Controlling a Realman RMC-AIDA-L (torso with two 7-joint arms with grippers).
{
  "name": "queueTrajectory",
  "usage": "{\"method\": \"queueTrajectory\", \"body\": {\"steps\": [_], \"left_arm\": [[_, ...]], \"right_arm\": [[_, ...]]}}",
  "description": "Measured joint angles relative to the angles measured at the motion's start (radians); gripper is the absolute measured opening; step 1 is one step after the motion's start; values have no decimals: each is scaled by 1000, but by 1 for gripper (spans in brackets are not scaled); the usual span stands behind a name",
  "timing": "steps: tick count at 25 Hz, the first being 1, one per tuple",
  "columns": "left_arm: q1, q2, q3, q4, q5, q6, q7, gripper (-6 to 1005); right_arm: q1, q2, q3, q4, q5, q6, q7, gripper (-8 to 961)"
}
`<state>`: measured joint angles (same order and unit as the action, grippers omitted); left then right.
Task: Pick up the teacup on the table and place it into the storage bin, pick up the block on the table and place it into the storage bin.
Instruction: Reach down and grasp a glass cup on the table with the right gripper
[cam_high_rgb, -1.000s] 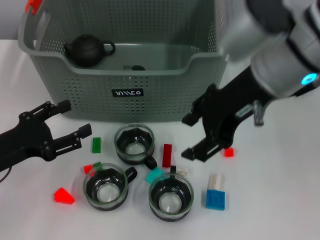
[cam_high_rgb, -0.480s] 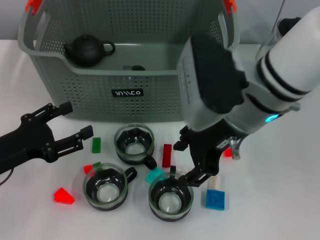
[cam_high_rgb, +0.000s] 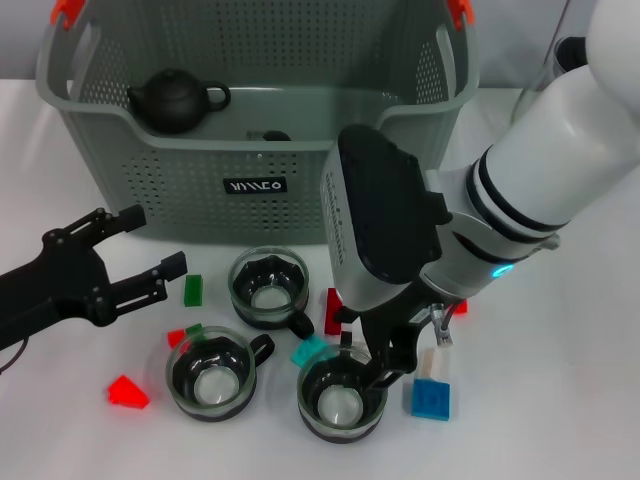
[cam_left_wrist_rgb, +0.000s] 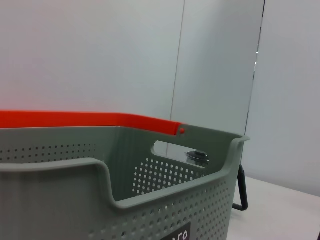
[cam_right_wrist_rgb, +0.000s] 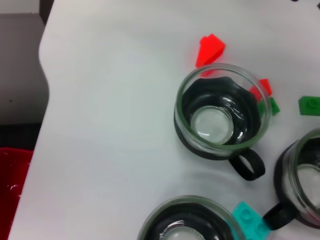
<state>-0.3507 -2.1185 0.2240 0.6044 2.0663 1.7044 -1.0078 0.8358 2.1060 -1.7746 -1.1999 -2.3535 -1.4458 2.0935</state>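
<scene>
The right hand, fingers spread, is hanging at the rim of the teacup nearest the cyan block, risking knocking that block or tipping the cup.

Lab or test room, staged robot setup: bare white table, plain pale wall panels, toy blocks and cups laid out.

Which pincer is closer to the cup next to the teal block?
The right. The right pincer hangs at that cup's rim; the left pincer sits open, well off toward the robot's left.
</scene>
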Motion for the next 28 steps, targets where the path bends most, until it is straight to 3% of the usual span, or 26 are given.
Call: {"method": "queueTrajectory", "body": {"steps": [15, 28], "left_arm": [[1, -1, 7, 0, 0, -18, 1, 842], [1, -3, 7, -1, 0, -25, 2, 842]], "right_arm": [[9, 2, -25, 29, 50, 42, -47, 744], [73, 8, -95, 205, 103, 185, -36, 726]]}}
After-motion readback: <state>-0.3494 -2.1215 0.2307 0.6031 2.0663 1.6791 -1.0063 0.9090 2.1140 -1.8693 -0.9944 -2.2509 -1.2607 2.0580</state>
